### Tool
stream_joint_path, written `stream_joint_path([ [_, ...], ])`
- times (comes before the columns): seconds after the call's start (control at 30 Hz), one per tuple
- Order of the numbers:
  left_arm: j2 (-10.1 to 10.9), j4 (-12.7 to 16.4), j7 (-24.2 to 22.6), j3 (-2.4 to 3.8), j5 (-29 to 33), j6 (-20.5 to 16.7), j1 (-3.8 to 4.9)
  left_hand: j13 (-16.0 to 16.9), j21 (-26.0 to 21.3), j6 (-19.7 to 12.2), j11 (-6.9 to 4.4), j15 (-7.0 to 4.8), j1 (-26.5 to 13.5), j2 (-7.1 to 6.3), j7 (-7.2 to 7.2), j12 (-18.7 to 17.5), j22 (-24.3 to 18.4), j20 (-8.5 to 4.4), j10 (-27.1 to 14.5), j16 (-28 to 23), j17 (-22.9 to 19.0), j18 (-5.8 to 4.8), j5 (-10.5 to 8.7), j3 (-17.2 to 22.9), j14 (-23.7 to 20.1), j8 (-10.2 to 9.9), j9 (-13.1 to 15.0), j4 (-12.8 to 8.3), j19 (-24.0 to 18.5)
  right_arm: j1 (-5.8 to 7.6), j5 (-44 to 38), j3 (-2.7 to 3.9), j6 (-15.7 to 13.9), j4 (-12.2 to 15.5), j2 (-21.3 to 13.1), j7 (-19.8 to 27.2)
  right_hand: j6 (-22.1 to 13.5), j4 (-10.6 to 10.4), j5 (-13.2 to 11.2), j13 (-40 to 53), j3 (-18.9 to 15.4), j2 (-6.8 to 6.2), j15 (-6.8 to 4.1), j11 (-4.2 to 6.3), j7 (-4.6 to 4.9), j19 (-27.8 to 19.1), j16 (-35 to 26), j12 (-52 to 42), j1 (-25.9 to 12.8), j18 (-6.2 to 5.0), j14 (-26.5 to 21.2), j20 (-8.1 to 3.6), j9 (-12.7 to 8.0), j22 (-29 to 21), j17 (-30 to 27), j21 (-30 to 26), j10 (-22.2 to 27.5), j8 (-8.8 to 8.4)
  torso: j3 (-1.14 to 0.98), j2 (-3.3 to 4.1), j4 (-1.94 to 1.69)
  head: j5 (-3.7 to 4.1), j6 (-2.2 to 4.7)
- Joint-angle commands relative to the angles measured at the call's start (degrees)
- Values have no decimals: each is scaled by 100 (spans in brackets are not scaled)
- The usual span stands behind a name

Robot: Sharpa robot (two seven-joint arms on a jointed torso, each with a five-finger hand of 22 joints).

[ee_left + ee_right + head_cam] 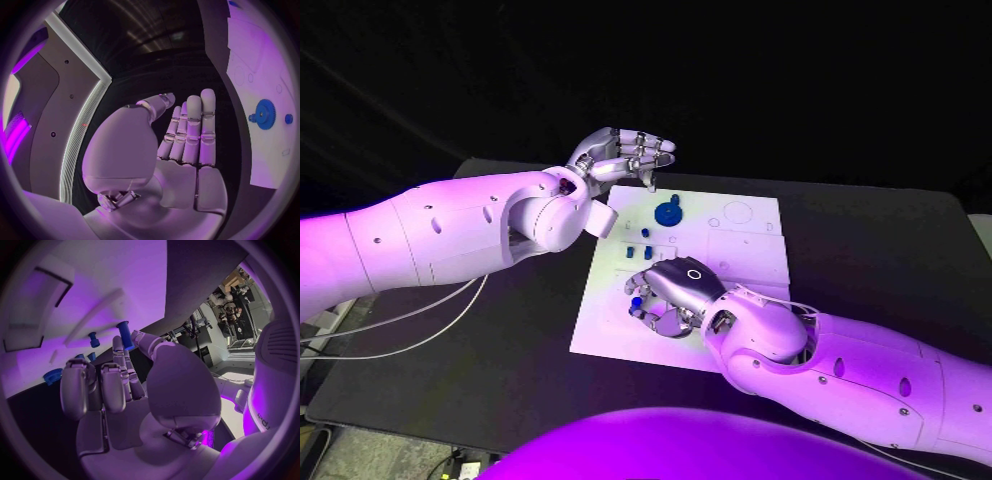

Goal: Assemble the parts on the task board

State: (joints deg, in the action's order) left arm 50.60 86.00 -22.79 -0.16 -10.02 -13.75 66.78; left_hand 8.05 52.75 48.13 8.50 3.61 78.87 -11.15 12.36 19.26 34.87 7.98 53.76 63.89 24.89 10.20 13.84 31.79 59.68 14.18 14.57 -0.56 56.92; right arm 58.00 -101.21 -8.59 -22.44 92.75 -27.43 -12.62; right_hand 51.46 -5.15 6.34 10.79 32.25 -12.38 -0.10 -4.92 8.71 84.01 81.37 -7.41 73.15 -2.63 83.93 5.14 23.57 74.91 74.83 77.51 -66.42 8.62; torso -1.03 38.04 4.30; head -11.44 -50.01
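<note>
On white board (733, 260) | gear (669, 213) seated, pegs (646, 236) loose | right robot hand (672, 292) pinching blue peg (125, 334) | left robot hand (620, 155) raised, empty, fingers straight

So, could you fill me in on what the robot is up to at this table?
It is assembling small blue parts on the white task board. The right robot hand is down over the board's near-left area, pinching a blue peg at its fingertips, with other small blue pieces close by. The left robot hand hovers off the board's far-left corner, holding nothing. A blue gear already sits on the board.
</note>
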Motion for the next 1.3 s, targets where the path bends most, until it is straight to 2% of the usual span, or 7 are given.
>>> stream_joint_path([
  [0.03,-9,6,-25,4,-8,86,4,-6,-25,-22,7,0,13,47,19,32,-5,39,-40,21,-8,42,25,6,-54,-16,-7,-27,13,-15,-13,-1,-162,58,-7,43,7,2,16,15,-29,-28,-4,34,-8,233,12,-31,45,-6,285,38,1,870,6,-19,-18,0,1,-1,3,2,1],
  [0.57,4,6,-17,4,-8,81,4,-9,-24,-30,8,2,10,57,20,62,-6,41,-64,32,-23,43,26,0,-62,-14,-11,-34,8,-26,21,0,-205,151,-103,-17,62,3,43,46,-42,-40,-11,38,-13,234,9,-76,62,-6,283,30,10,871,-6,-21,-69,26,6,-2,1,5,1],
  [0.87,26,6,-14,3,-8,76,4,-9,-24,-30,8,2,10,57,20,62,-6,41,-64,32,-23,43,26,0,-62,-14,-11,-34,8,-25,-40,18,-365,317,-337,-27,-34,-29,52,34,-123,-147,27,-9,25,117,-127,-2,39,-78,215,53,-19,689,-216,-395,228,-34,2,-4,5,22,1],
  [1.03,41,11,-14,3,-8,77,4,-9,-24,-30,8,2,10,57,20,62,-6,41,-64,32,-23,43,26,0,-62,-14,-11,-34,8,3,-43,72,-554,645,-675,44,-143,-73,173,49,-293,-231,24,-5,38,73,-186,-62,10,-106,194,61,-40,612,-308,-550,311,-86,4,-2,5,52,1],
  [1.17,61,17,-14,2,-8,76,3,-9,-24,-30,8,2,10,57,20,62,-6,41,-64,32,-23,43,26,0,-62,-14,-11,-34,8,84,191,121,-833,968,-1100,175,71,-131,294,133,-387,-199,19,1,32,143,-113,-288,42,-68,239,54,3,700,-209,-375,73,36,11,-11,17,95,4],
  [1.23,75,22,-14,1,-8,76,3,-9,-24,-30,8,2,10,57,20,62,-6,41,-64,32,-23,43,26,0,-62,-14,-11,-34,8,150,484,139,-969,1128,-1352,298,305,-143,336,241,-375,-149,-8,40,45,226,-44,-504,104,-19,268,35,47,829,-103,-121,-221,168,9,-13,20,115,23],
  [1.3,88,25,-14,-1,-8,74,3,-9,-24,-30,8,2,10,57,20,62,-6,41,-64,32,-23,43,26,0,-62,-14,-11,-34,8,220,862,150,-1066,1271,-1586,391,396,-147,346,354,-376,-118,-58,108,-13,288,37,-676,140,21,303,1,67,937,22,89,-423,233,9,-20,37,147,49],
])
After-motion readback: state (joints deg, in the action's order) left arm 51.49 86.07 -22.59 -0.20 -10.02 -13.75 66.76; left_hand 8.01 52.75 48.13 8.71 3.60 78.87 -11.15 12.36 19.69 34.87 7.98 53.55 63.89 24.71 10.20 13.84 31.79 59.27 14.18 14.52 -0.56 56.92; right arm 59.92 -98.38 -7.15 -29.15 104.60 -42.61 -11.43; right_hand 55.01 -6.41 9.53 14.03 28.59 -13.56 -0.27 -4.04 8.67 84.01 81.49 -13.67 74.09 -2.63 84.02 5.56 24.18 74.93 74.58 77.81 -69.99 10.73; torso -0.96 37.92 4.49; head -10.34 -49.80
